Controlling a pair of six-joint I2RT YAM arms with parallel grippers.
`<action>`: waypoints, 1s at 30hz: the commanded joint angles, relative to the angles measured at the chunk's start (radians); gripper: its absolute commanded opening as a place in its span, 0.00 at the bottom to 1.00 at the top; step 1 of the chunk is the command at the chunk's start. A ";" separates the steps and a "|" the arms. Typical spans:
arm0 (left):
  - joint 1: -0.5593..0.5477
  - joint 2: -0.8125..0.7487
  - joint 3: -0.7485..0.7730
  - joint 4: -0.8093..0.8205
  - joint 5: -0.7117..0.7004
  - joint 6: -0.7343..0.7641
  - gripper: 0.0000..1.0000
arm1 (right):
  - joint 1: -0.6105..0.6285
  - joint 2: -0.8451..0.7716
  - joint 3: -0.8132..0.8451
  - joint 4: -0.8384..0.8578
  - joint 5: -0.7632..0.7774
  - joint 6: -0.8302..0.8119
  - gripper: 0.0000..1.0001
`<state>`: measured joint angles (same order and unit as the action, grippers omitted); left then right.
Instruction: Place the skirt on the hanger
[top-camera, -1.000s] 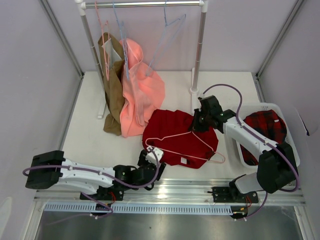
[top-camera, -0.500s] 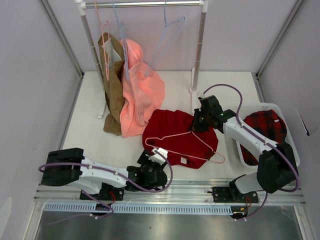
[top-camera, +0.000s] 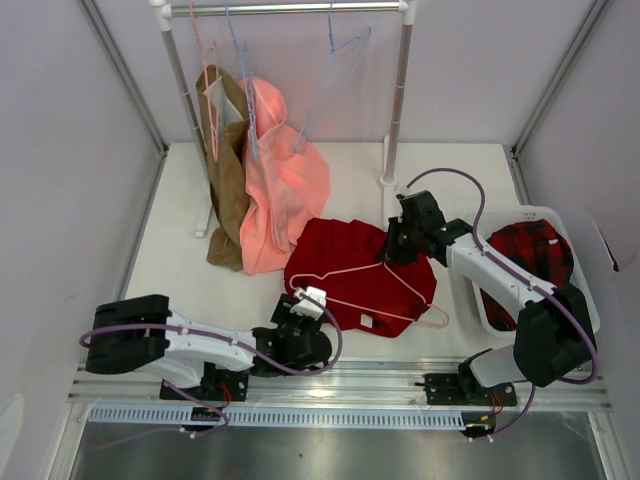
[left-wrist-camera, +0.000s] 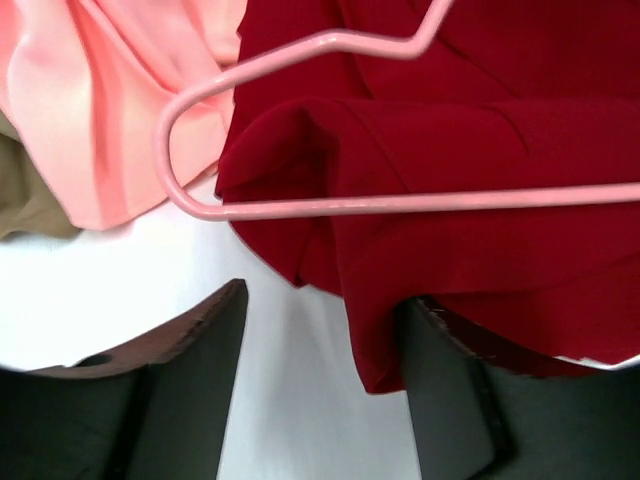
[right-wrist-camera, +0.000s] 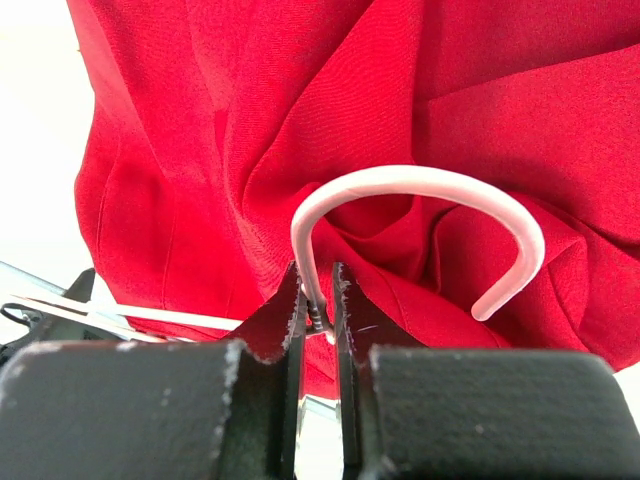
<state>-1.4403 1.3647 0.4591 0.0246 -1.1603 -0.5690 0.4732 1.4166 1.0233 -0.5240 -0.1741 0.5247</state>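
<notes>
On the white table (top-camera: 180, 270), inside pale purple walls, the skirt (top-camera: 350, 262) lies flat near the front edge, with the hanger (top-camera: 412, 288) on top. The left gripper (top-camera: 305, 303) is at the skirt's front left corner, and the right gripper (top-camera: 392, 252) is at its back. From the left wrist, the fingers stand wide with the skirt's corner between them. From the right wrist, the fingers pinch the hanger under its hook.
</notes>
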 joint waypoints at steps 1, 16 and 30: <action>0.027 -0.099 -0.056 0.211 0.040 0.099 0.69 | -0.005 -0.041 0.053 0.032 -0.007 0.017 0.00; 0.188 -0.220 -0.117 0.296 0.330 0.199 0.12 | -0.005 -0.047 0.087 0.019 0.005 0.008 0.00; 0.592 -0.415 -0.140 0.216 1.425 0.052 0.00 | -0.005 -0.024 0.161 -0.014 0.050 -0.043 0.00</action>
<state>-0.8585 0.9325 0.3000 0.2329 -0.0437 -0.4656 0.4732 1.4002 1.1301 -0.5369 -0.1467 0.5106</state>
